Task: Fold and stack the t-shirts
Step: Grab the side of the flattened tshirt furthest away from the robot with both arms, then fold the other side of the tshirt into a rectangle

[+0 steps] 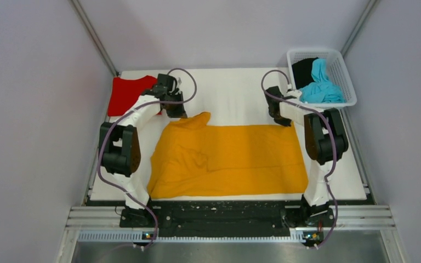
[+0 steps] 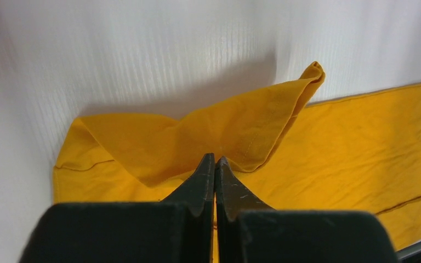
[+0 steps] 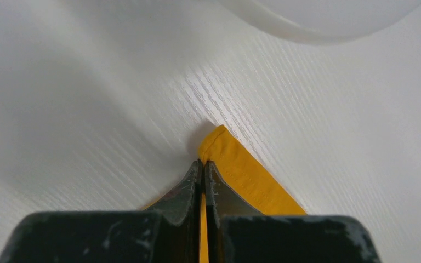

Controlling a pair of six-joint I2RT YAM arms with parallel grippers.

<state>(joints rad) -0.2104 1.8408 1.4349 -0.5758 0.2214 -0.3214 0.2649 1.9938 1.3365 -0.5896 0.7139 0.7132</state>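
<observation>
The orange-yellow t-shirt [image 1: 241, 159] lies spread on the white worktop [image 1: 230, 93], its left side too rumpled to make out the sleeves. The left jaws are pinched tight on its raised far-left corner, the right jaws on its far-right corner. Beyond it, the left arm part-hides a red t-shirt [image 1: 125, 94]. In the mesh basket [image 1: 344, 71], a cyan-blue t-shirt [image 1: 320, 85] half-covers a black t-shirt [image 1: 304, 70].

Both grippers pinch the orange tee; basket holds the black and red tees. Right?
No. The basket holds the black tee and the cyan tee, not red; the red tee lies on the table at far left, seen in the top view. The rest holds.
</observation>
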